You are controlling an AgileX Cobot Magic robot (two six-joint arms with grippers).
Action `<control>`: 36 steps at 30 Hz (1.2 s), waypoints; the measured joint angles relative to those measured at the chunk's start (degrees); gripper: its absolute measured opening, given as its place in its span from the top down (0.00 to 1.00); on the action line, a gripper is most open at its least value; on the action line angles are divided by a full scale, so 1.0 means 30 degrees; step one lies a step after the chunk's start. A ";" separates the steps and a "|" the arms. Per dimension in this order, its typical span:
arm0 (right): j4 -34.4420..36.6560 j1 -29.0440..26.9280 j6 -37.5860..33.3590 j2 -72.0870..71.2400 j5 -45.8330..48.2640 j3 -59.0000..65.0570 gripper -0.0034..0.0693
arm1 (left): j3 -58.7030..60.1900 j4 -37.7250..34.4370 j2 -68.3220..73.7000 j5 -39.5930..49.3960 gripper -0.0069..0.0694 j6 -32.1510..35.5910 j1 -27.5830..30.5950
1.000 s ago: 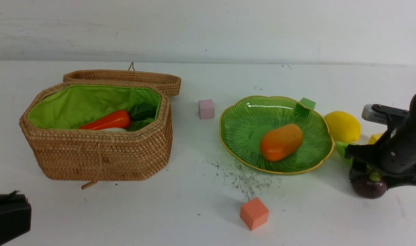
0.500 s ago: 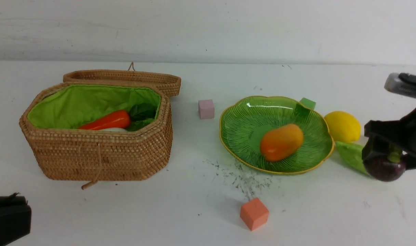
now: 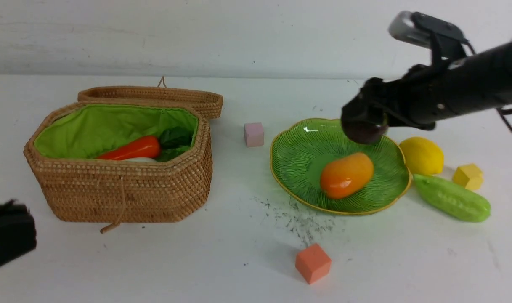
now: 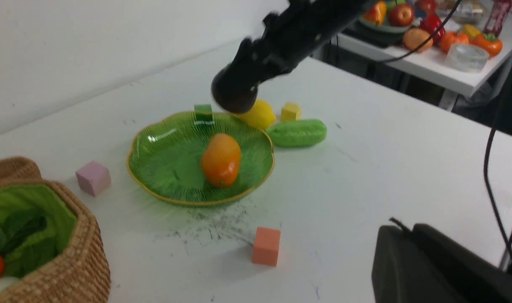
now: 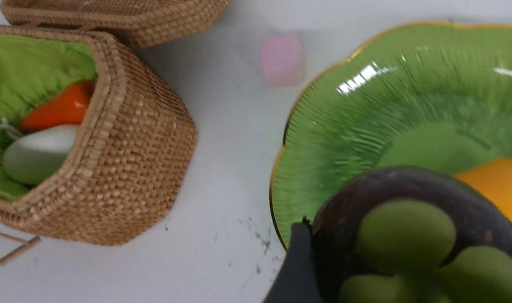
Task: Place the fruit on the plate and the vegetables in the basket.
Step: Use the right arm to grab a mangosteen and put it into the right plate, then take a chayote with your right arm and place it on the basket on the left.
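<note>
Right pincer [image 3: 362, 121]: jaws are spread wide but clamped on the small dark purple round mangosteen [image 3: 365, 134]. You hold it in the air over the far part of the shallow, ribbed, glossy green plate with the wavy gold rim [image 3: 298, 147]. It is not touching the dish.

The orange-yellow oval mango [image 3: 346, 174] lies on the plate, towards its near right.

Step in hand, as I judge it, is setting the mangosteen down.
- Bring it over the bare left half of the dish, clear of the mango.
- Go low before you let go. A round glossy fruit dropped from height will likely roll or hop the rim.
- Expect it to settle inward against the mango.

Just beside the plate's right edge, on the tabletop, sits the yellow lemon [image 3: 422, 155]. The bumpy light-green gourd [image 3: 451, 198] lies just in front of it. Neither is sorted yet.

Well to the left stands the octagonal tan wicker basket with green lining [image 3: 125, 193], lid open. It holds the orange carrot [image 3: 131, 148] and the white radish [image 5: 37, 151].

Left pincer [image 3: 7, 244]: held high at the near left, closed, nothing seen in it.
</note>
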 joint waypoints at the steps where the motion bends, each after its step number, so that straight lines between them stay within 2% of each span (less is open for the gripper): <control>1: 0.0000 0.0122 -0.0090 0.0747 -0.0281 -0.0494 0.16 | 0.0000 0.0090 0.0000 -0.0358 0.88 0.0000 0.0000; 6: -0.0390 0.0142 -0.0157 0.3752 -0.1113 -0.2211 0.16 | 0.0000 0.0218 0.0000 -0.1590 0.88 0.0000 0.0000; 13: -0.1295 0.0142 -0.0214 0.5759 -0.1293 -0.2667 0.16 | 0.0000 0.0275 0.0000 -0.1866 0.88 0.0000 0.0000; 19: -0.1542 0.0142 -0.0229 0.5840 -0.1866 -0.2841 0.03 | 0.0000 0.0275 0.0000 -0.1866 0.88 0.0000 0.0000; 23: -0.1581 0.0142 -0.0229 0.5820 -0.1940 -0.2904 0.02 | 0.0000 0.0275 0.0000 -0.1871 0.88 0.0000 0.0000; 30: -0.1943 0.0142 -0.0229 0.5397 -0.1381 -0.2981 0.05 | 0.0000 0.0275 0.0000 -0.1853 0.88 0.0000 0.0000; 33: -0.3184 0.0106 -0.0229 0.4335 0.0099 -0.3023 0.13 | 0.0000 0.0275 0.0000 -0.1853 0.87 0.0000 0.0000; 36: -0.5669 -0.0048 -0.0229 0.2818 0.2632 -0.3042 0.27 | 0.0000 0.0275 0.0000 -0.1853 0.87 0.0000 0.0000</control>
